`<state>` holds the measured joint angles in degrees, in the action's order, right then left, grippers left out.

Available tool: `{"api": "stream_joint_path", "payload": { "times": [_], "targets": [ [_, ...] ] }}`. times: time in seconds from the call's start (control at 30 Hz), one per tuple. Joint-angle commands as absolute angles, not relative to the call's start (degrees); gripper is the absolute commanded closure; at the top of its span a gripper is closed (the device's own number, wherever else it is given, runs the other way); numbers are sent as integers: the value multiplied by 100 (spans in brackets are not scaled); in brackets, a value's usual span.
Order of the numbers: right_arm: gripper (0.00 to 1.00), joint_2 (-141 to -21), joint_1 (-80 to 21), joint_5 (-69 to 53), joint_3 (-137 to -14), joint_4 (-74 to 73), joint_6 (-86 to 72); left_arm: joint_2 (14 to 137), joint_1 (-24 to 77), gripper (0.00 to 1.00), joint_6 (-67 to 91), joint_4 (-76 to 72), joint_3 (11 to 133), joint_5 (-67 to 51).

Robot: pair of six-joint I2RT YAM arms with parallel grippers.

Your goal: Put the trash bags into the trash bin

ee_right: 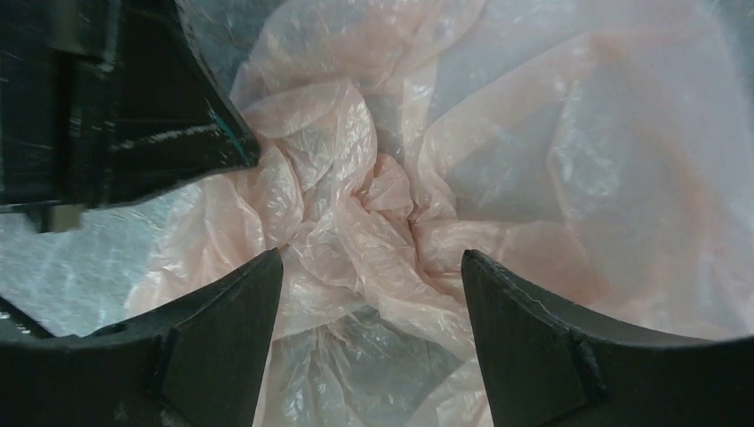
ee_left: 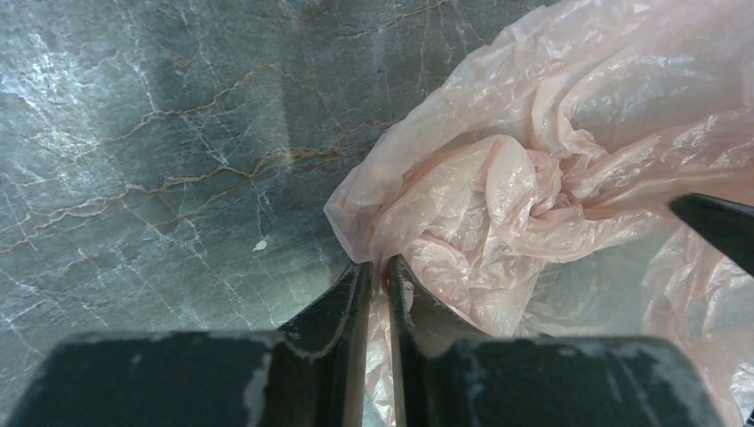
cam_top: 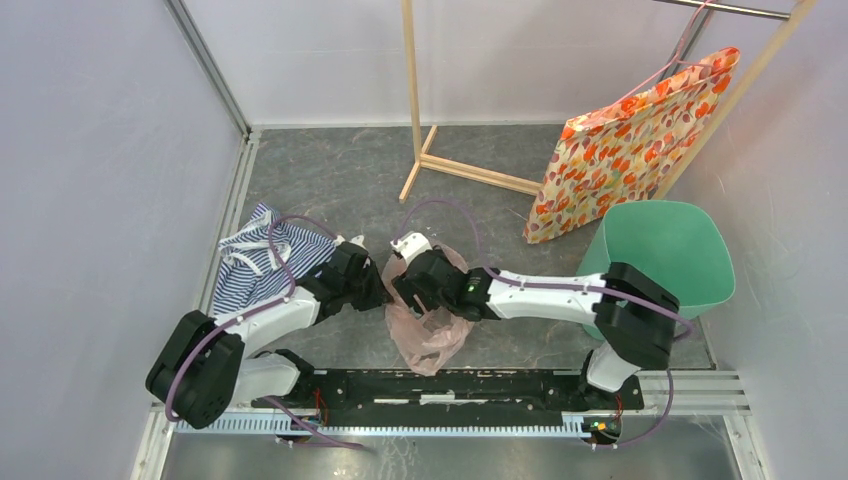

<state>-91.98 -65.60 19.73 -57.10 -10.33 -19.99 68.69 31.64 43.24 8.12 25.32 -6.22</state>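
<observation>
The pale-pink trash bag (cam_top: pixel 428 335) lies crumpled on the grey marbled floor between my two arms. My left gripper (cam_top: pixel 378 285) is shut on the bag's left edge; in the left wrist view the plastic (ee_left: pixel 533 178) is pinched between the closed fingers (ee_left: pixel 381 271). My right gripper (cam_top: pixel 405 285) is open right above the bag, its fingers straddling a bunched fold (ee_right: pixel 373 213) in the right wrist view (ee_right: pixel 369 258). The mint-green trash bin (cam_top: pixel 668 250) stands at the right, beside my right arm.
A blue-white striped cloth (cam_top: pixel 262 258) lies behind my left arm. An orange floral bag (cam_top: pixel 630 150) hangs on a wooden rack (cam_top: pixel 470 172) at the back right. Grey walls close the left and right sides.
</observation>
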Motion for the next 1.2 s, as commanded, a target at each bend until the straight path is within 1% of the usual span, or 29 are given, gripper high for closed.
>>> {"api": "stream_joint_path", "payload": {
  "times": [0.0,0.13,0.2,0.27,0.37,0.43,0.47,0.5,0.53,0.57,0.83,0.97,1.17],
  "targets": [
    [20,-9603,-6533,1791,-5880,-686,-1762,6908,3195,81,4342,571,2632,-621],
    [22,-9836,-6507,1869,-5809,-505,-1769,6900,3193,83,4316,615,2676,-606],
    [26,-9915,-6459,1930,-5797,-425,-1765,6870,3191,84,4307,638,2692,-583],
    [32,-9965,-6404,1907,-5800,-343,-1738,6829,3191,85,4307,670,2705,-572],
    [50,-9954,-6338,1793,-5809,-268,-1679,6734,3191,88,4291,719,2732,-565],
    [66,-9905,-6317,1703,-5844,-278,-1618,6644,3190,89,4274,757,2762,-529],
    [78,-9854,-6306,1661,-5884,-316,-1596,6592,3190,89,4265,788,2786,-497],
    [87,-9787,-6306,1655,-5933,-380,-1578,6542,3188,90,4250,835,2806,-472],
    [95,-9690,-6300,1645,-5966,-439,-1565,6492,3189,91,4234,859,2824,-430],
    [99,-9593,-6297,1638,-6016,-512,-1570,6456,3183,91,4225,898,2846,-392],
    [100,-8434,-6169,1203,-6575,-1112,-1723,6478,3166,98,4113,1013,2968,-151],
    [100,-7890,-6002,899,-6773,-1287,-1870,6513,3155,98,4100,985,3000,-130],
    [100,-7645,-5841,760,-7106,-1689,-1782,6316,3147,98,3925,1072,3270,-288]
  ]
}}
